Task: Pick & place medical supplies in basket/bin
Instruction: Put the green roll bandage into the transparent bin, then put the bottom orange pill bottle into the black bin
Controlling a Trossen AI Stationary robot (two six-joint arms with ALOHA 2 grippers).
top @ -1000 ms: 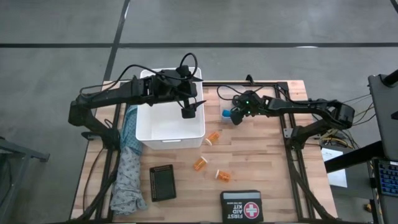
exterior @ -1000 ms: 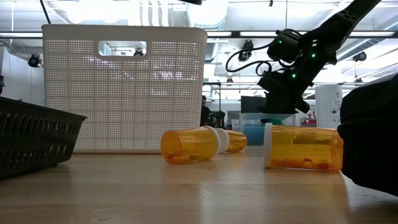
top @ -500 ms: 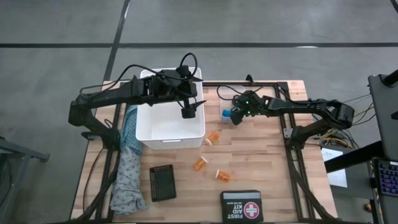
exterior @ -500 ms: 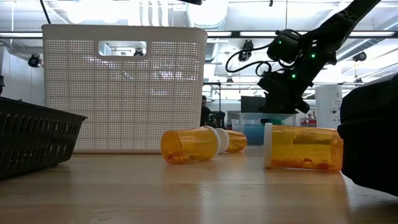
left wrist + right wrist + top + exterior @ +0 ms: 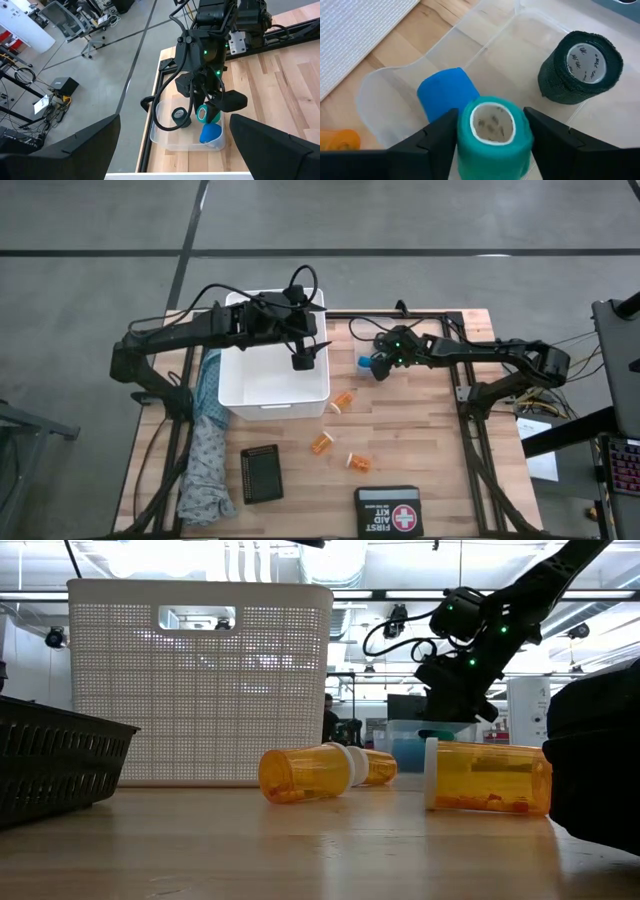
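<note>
Pinching the green roll (image 5: 492, 131), right end effector (image 5: 492, 137) hangs above clear tub (image 5: 390, 100).

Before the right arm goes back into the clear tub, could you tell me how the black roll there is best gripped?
The black roll stands on end in the clear tub, hollow core facing up, apart from the blue roll. Come straight down and close on its round sides, fingers across the roll's width. The right gripper currently holds the green roll, so it should probably let that go first.

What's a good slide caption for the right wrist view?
Right pincer grips a teal roll over the clear tub.
</note>
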